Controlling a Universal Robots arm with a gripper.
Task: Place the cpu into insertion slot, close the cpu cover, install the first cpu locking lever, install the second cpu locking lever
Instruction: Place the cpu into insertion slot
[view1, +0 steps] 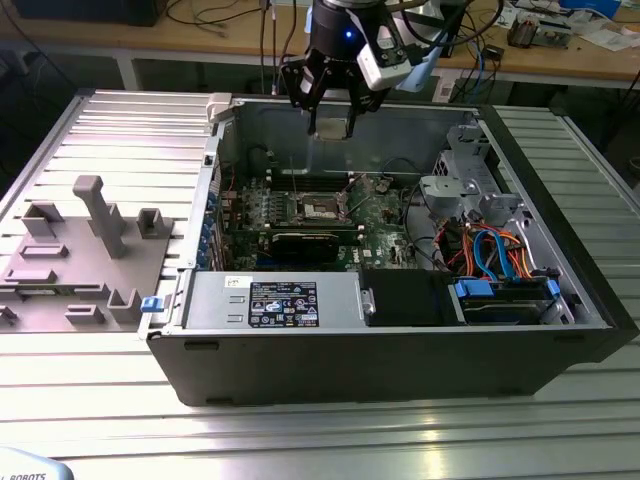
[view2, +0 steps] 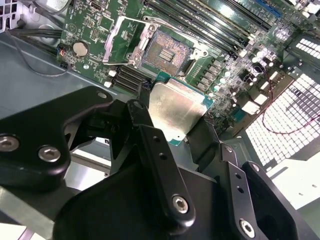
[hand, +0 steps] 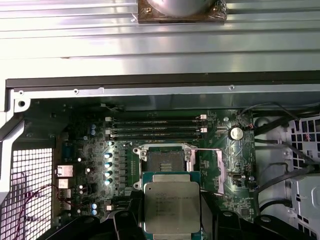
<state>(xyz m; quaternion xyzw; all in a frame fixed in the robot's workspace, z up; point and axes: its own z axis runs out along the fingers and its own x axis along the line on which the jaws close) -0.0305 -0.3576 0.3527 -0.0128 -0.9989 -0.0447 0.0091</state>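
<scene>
Cpu (hand: 171, 207) sat clamped flat between gripper (view2: 172, 125) fingers, metal face up, held in air above open computer case (view1: 400, 350). Socket (hand: 162, 159) was bare, pins exposed; in exterior view it lay at 6 o'clock from gripper, well apart. Cpu cover (view2: 116, 41) stood swung open beside socket. Step in hand, by my reading: first, placing cpu. Next move called for squaring cpu over socket and lowering it level. Count: one cpu, one socket, one cpu cover, one gripper.
</scene>
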